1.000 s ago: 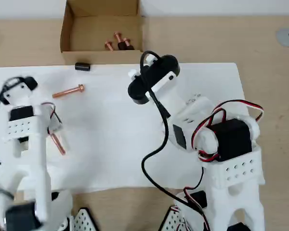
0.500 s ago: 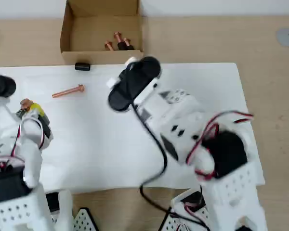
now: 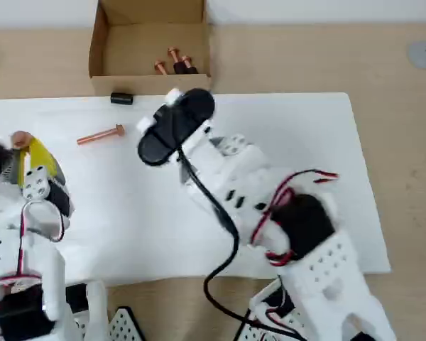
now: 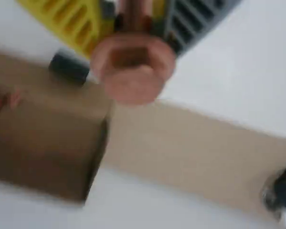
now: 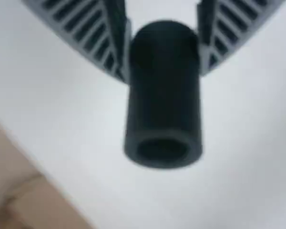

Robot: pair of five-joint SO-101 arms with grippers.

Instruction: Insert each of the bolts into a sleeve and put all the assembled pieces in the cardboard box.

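1. Left claw [image 4: 133, 19]: clamped on a bolt [image 4: 133, 67]. One finger is yellow and ribbed, the other grey and ribbed, and the shank sits between them. The bolt is copper-coloured. Its broad round head faces the wrist camera, but the detail on the head is blurred. From the high view I place this bolt at the left edge of the white sheet [image 3: 305, 142], head uppermost.

2. Right claw [image 5: 162, 38]: clamped on a sleeve [image 5: 162, 95]. The sleeve is a short black tube gripped at its rear between two grey ribbed fingers. Its open bore points away from the claw, over the sheet. From the high view, the right arm's black wrist housing [image 3: 174, 124] is over the far middle of the sheet.

3. Loose parts: a second bolt [image 3: 99, 135] lies flat on the far left part of the sheet, head toward the wrist housing. A second sleeve [image 3: 121, 99] lies at the far edge of the sheet, just beside the front wall of the cardboard box [image 3: 96, 50].

4. Box: open-topped, at the table's far edge, left of centre. The assembled pieces [image 3: 174, 62], copper bolts with black sleeves, lie near its front right corner.

5. Surface: the table [image 3: 397, 106] is light wood and carries the sheet. A grey disc [image 3: 422, 53] sits near its far right corner.
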